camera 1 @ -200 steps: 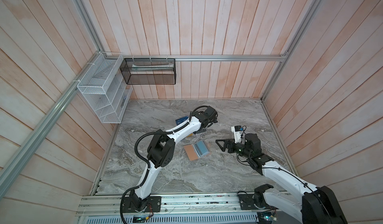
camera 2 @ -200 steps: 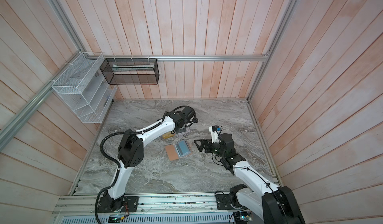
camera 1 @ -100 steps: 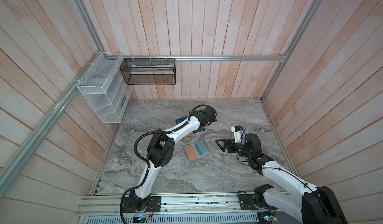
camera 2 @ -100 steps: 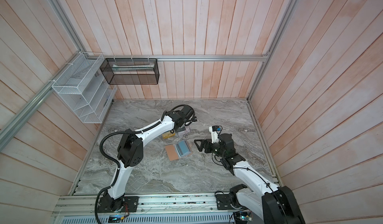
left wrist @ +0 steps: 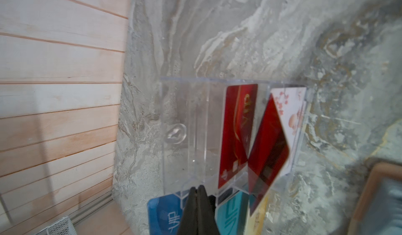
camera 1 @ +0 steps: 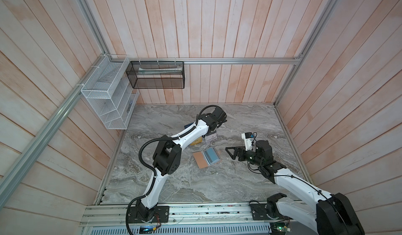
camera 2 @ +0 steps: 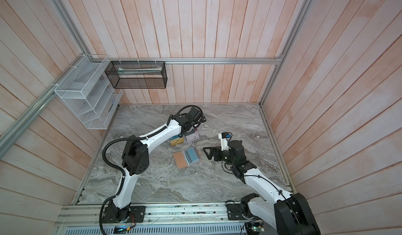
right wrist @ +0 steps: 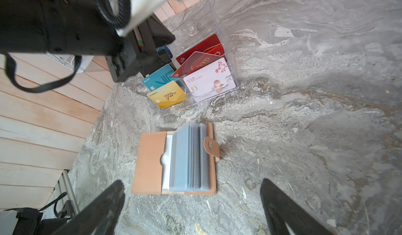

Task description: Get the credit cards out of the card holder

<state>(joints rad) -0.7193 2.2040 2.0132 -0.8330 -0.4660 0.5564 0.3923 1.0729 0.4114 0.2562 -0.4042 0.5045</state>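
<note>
At the centre of the marble table (camera 1: 174, 184) the card holder (camera 1: 206, 159) lies open, tan cover to 9 o'clock and its fan of blue-grey sleeve pages (right wrist: 187, 157) to 3 o'clock, snap tab unfastened. Whether credit cards remain in those sleeves cannot be told; the top page reads blue-grey with a darker stripe in both top views. At 12 o'clock of the holder stands a clear acrylic stand (left wrist: 185, 105) with several cards in its tiers: a yellow card (right wrist: 167, 95), a teal card (right wrist: 162, 78), a white card (right wrist: 210, 81) and red ones behind. The left gripper (left wrist: 196, 192) hangs at the stand's far side with its jaws pressed together and nothing visible between them; a blue card (left wrist: 163, 214) lies just beneath. The right gripper (camera 1: 230, 153) hovers at 3 o'clock of the holder, jaws spread wide, empty, pointed toward the pages. This looks like the gap between one card dropped at the stand and the next extraction. The next move likely calls for one arm to pin the cover or a page while the other pinches a card's exposed edge and slides it along the sleeve, not upward, so the booklet does not drag.
</note>
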